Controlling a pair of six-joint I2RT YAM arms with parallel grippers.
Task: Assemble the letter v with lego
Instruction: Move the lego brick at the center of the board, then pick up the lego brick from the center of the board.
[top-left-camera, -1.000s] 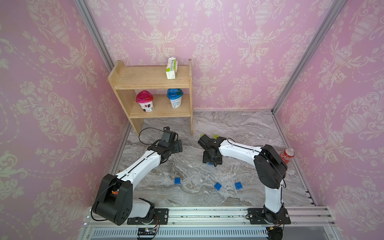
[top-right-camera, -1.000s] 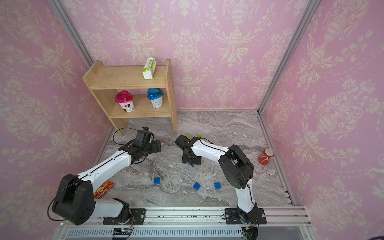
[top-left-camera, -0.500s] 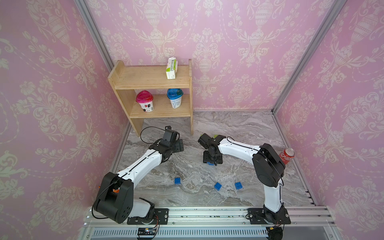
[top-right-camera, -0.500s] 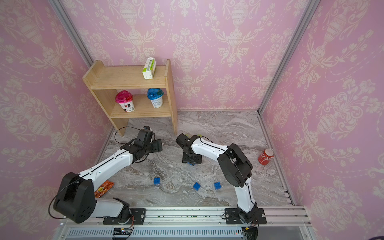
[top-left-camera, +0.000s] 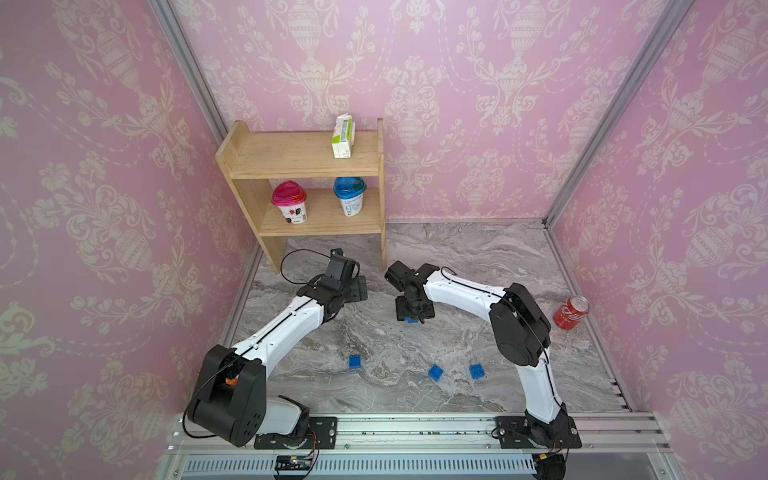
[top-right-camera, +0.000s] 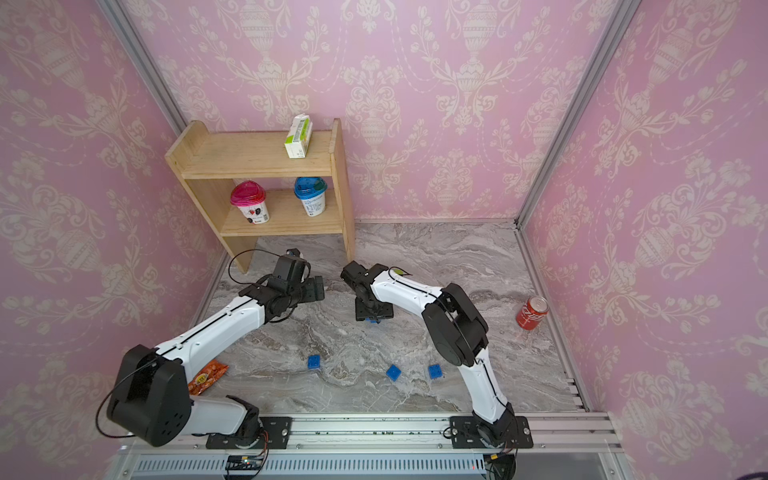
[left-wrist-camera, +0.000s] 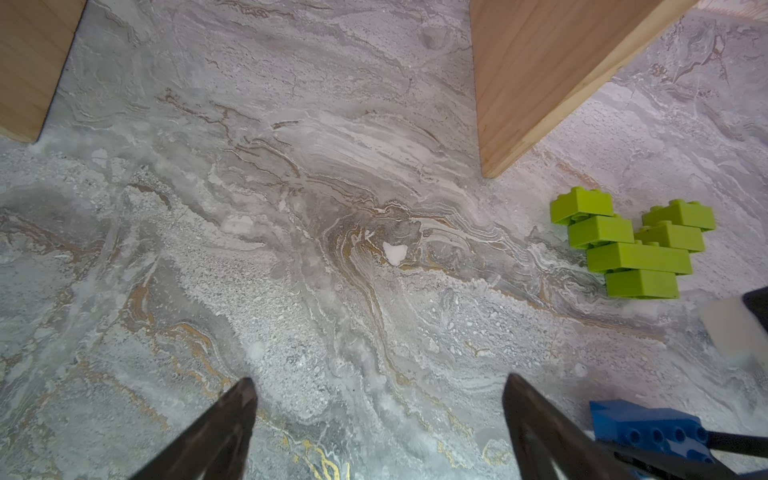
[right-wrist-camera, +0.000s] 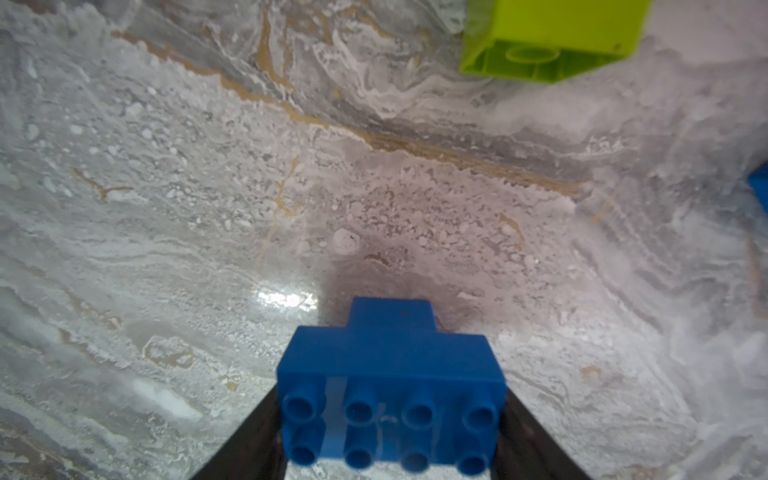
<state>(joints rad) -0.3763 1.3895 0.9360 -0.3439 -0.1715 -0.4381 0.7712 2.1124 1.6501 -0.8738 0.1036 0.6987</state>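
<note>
The right gripper (top-left-camera: 413, 311) holds the blue lego stack (right-wrist-camera: 390, 361) by its short ends; loose blue bricks (top-left-camera: 435, 372) lie behind it, toward its base.

Six lime-green bricks (left-wrist-camera: 631, 245), joined in steps into a V shape, lie on their side on the marble table (left-wrist-camera: 291, 208). A long blue brick (right-wrist-camera: 390, 374) with eight studs and a smaller blue brick (right-wrist-camera: 392, 316) joined beneath it is clamped in the right gripper (right-wrist-camera: 388, 432), near the green V. Three small blue square bricks lie flat, studs up, in a loose row near the table's front edge: left (top-left-camera: 354, 361), middle (top-left-camera: 435, 372) and right (top-left-camera: 476, 371).
</note>
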